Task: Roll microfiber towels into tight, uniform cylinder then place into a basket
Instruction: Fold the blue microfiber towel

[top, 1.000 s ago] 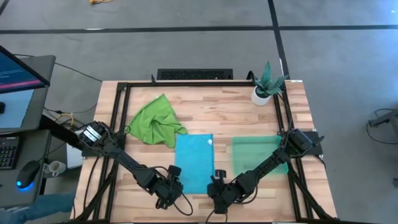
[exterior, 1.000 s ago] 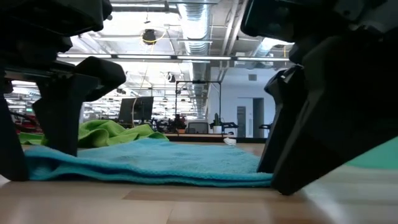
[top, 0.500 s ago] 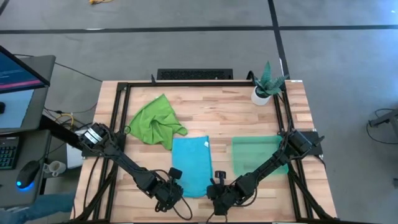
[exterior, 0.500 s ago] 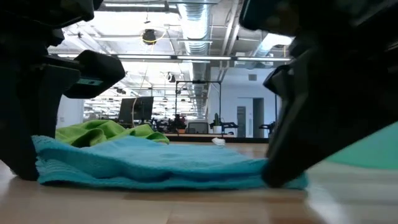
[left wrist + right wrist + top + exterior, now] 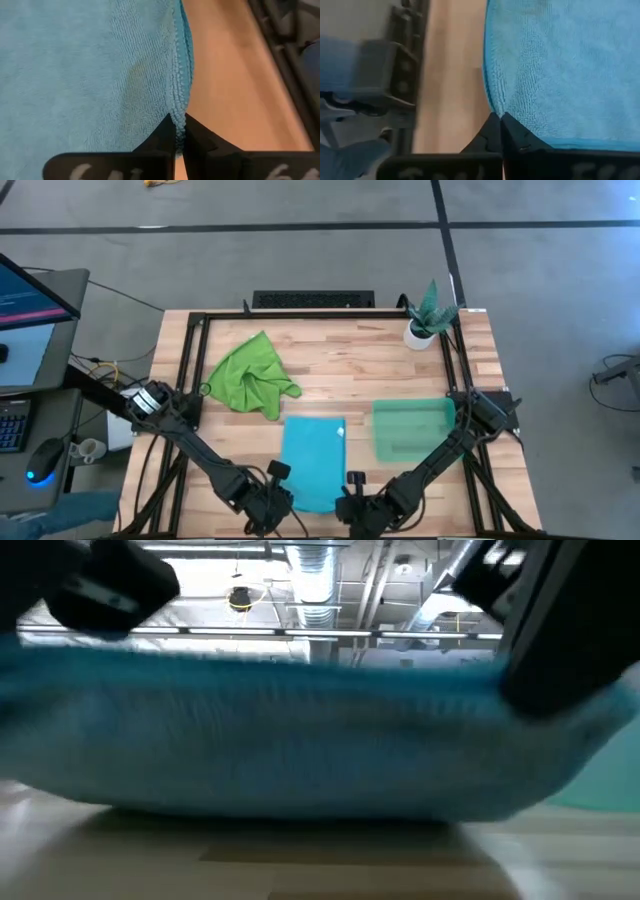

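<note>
While both fingers pinch blue towel (image 5: pixel 313 461) near corners: green towel (image 5: pixel 247 374) behind, basket (image 5: pixel 414 429) right, plant (image 5: pixel 430 312) far corner.

Dark jointed arms, tapered black claws

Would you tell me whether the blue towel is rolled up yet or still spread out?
Still spread: the blue towel lies as a flat rectangle, both grippers pinching its near corners, left gripper and right gripper.

Both arms reach low to the near edge, left tool (image 5: pixel 268 502) and right tool (image 5: pixel 357 505) pinched closed.
</note>
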Controlling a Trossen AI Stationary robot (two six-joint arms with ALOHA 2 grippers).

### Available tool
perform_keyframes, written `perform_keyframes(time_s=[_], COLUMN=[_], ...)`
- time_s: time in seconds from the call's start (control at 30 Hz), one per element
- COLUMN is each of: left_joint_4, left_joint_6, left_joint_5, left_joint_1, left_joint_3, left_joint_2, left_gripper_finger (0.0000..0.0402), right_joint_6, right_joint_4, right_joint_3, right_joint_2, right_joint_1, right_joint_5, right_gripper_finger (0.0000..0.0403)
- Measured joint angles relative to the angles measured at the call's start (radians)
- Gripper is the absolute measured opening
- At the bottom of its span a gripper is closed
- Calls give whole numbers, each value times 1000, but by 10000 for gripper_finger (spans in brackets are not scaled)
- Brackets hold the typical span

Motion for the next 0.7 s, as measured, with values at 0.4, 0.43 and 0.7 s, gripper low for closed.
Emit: perform_keyframes(time_s=[0.4,0.43,0.7], left_joint_4=[-354,-395,-523], left_joint_6=[-105,-109,-131], left_joint_5=[-193,-222,-382], left_joint_1=[-74,-75,-21], left_joint_3=[199,216,218], left_joint_2=[-3,-3,-5], left_gripper_finger=[6,6,6], right_joint_6=[-1,-1,23], right_joint_4=[-193,-218,-456], right_joint_3=[198,208,211], right_joint_2=[-2,-3,-4], right_joint_1=[38,37,-27], right_joint_5=[97,106,134], right_gripper_finger=[6,6,8])
